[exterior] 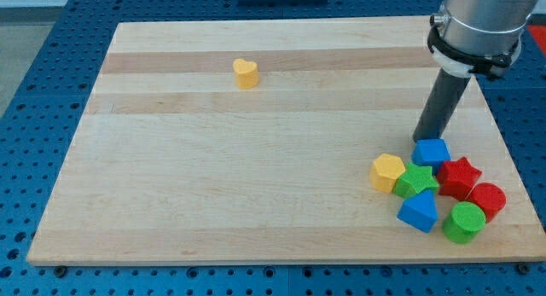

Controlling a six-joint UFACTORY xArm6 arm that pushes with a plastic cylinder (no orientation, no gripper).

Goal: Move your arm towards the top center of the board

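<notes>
**A:** Where is the arm right now?

**B:** Over the wooden worktop [256,185], at the view's right. The arm ends in a dark rod, and my tip [424,140] is low down just behind a blue cube [432,152], touching it or nearly so — I cannot tell which.

**A:** Are there fingers, open or closed?

**B:** No fingers at all, only the plain rod, so nothing to spread or clamp.

**A:** Which way is the goal?

**B:** The top centre of the worktop lies up and to the view's left of my tip, well apart from it. I judge the path to be free of blocks.

**A:** What else is near?

**B:** A cluster just in front of my tip: a yellow hexagon block [387,171], a green star block [416,180], a red star block [460,177], a blue triangular block [418,212], a red cylinder [487,200] and a green cylinder [465,222]. Far to the left of my tip, near the top, sits a lone yellow heart block [246,73] — a little left of the goal.

**A:** Any containers?

**B:** None in view.
</notes>
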